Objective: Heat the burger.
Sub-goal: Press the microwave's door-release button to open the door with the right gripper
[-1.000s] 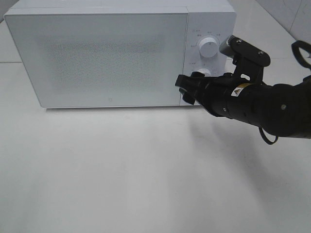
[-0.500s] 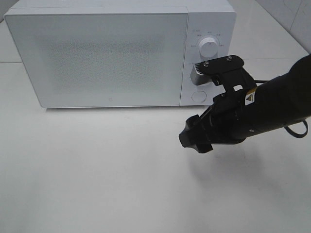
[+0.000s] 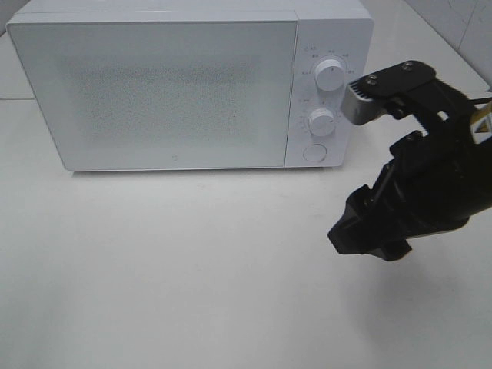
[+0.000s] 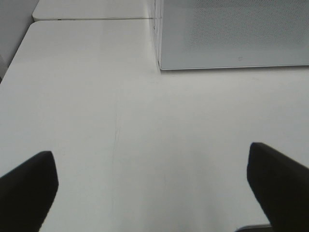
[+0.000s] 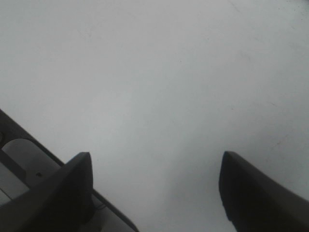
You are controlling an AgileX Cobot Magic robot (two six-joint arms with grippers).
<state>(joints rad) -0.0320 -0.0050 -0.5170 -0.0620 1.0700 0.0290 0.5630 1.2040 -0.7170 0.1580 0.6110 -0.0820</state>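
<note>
- A boxy white microwave oven [image 3: 169,92] with a speckled grey door pane stands at the far edge of the plain white tabletop [image 3: 154,269], its door closed flush.
- On its panel, toward the right edge of the tabletop, sit an upper white round dial [image 3: 330,74], a lower white round dial [image 3: 321,121] and a flat round white button [image 3: 313,152] beneath them.
- The burger shows in no view; whether it lies behind the closed door cannot be told.
- The black right gripper [image 3: 369,234] hangs above the tabletop near its right edge, in front of the panel and apart from it. In its wrist view the claw [image 5: 154,188] is spread wide and holds nothing.
- The black left gripper [image 4: 154,188] is also spread wide and empty over bare tabletop, with the microwave's front corner [image 4: 231,34] ahead of it, well apart.
</note>
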